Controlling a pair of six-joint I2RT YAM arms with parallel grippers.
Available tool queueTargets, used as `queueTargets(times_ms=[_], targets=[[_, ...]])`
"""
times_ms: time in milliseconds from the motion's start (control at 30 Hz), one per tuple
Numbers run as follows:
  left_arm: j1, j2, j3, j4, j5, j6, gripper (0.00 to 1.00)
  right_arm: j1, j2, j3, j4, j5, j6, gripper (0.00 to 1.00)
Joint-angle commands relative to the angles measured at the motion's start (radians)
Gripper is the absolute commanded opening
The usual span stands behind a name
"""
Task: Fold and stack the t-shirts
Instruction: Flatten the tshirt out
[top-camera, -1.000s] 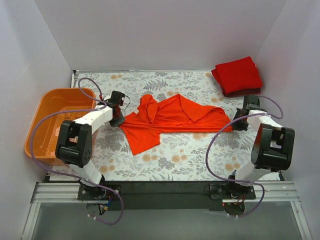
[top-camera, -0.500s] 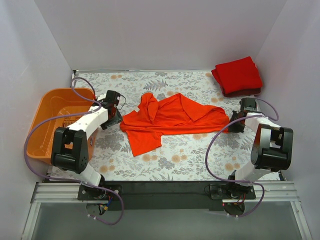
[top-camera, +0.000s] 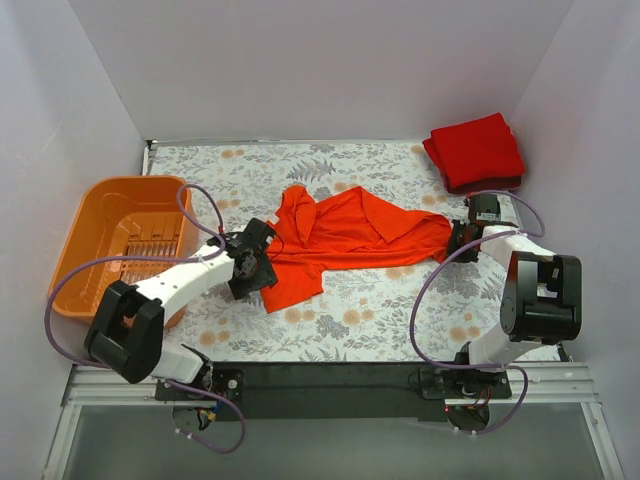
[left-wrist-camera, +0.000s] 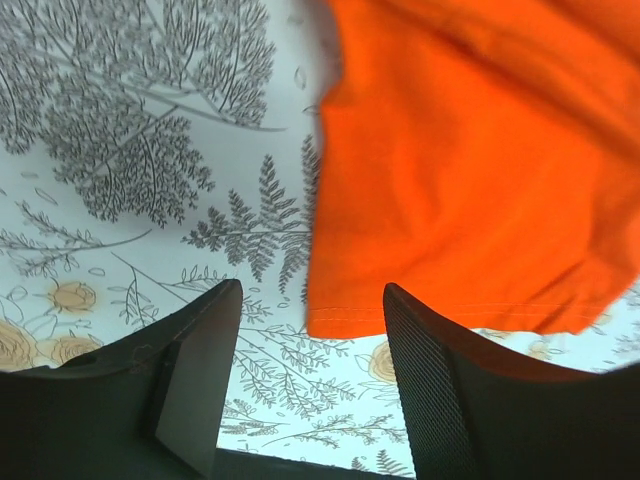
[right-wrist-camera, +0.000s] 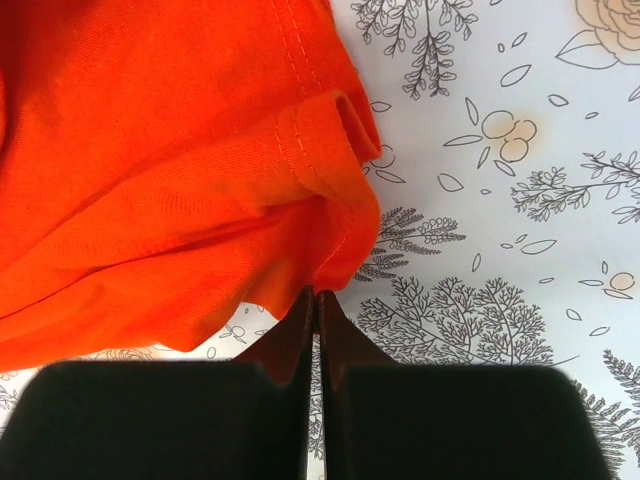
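Note:
The bright orange-red t-shirt (top-camera: 350, 235) lies crumpled across the middle of the flowered table. A deeper red t-shirt (top-camera: 476, 150) rests folded at the back right corner. My left gripper (top-camera: 258, 272) hovers open over the orange-red shirt's lower left flap. In the left wrist view, the hem of the orange-red t-shirt (left-wrist-camera: 470, 170) lies just ahead of the left gripper (left-wrist-camera: 312, 300), with nothing between the fingers. My right gripper (top-camera: 456, 238) is shut on the shirt's right corner. The right wrist view shows the orange-red t-shirt (right-wrist-camera: 170, 180) bunching at the tips of the right gripper (right-wrist-camera: 318, 295).
An orange plastic basket (top-camera: 120, 183) stands at the left edge, close behind the left arm. White walls enclose the table on three sides. Purple cables loop from both arms over the near part of the table.
My left gripper let go of the shirt's left corner, opened, and swung toward me and right to the lower flap. My right gripper shifted slightly left, taking the shirt's right corner along.

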Motion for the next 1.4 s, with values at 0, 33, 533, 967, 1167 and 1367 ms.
queueTargets(times_ms=[0,33,533,967,1167,1367], targets=[[-0.023,0.032,-0.008,-0.003,0.004,-0.068,0.56,0.006,-0.032,-0.018,0.031,0.005,-0.012,0.01],[-0.029,0.040,-0.007,0.001,0.004,-0.068,0.55,0.006,-0.032,-0.021,0.031,0.005,-0.013,0.01],[-0.052,0.157,-0.011,0.031,0.016,-0.069,0.42,0.006,-0.037,-0.038,0.043,0.005,-0.013,0.01],[-0.055,0.175,-0.040,0.011,0.013,-0.083,0.00,0.006,-0.060,-0.044,0.045,0.005,-0.010,0.01],[-0.049,0.128,0.010,-0.036,-0.088,-0.091,0.00,0.006,-0.081,-0.049,0.042,-0.020,-0.006,0.01],[0.097,0.060,0.272,-0.122,-0.247,0.018,0.00,0.006,-0.132,0.036,-0.009,-0.054,0.028,0.01]])
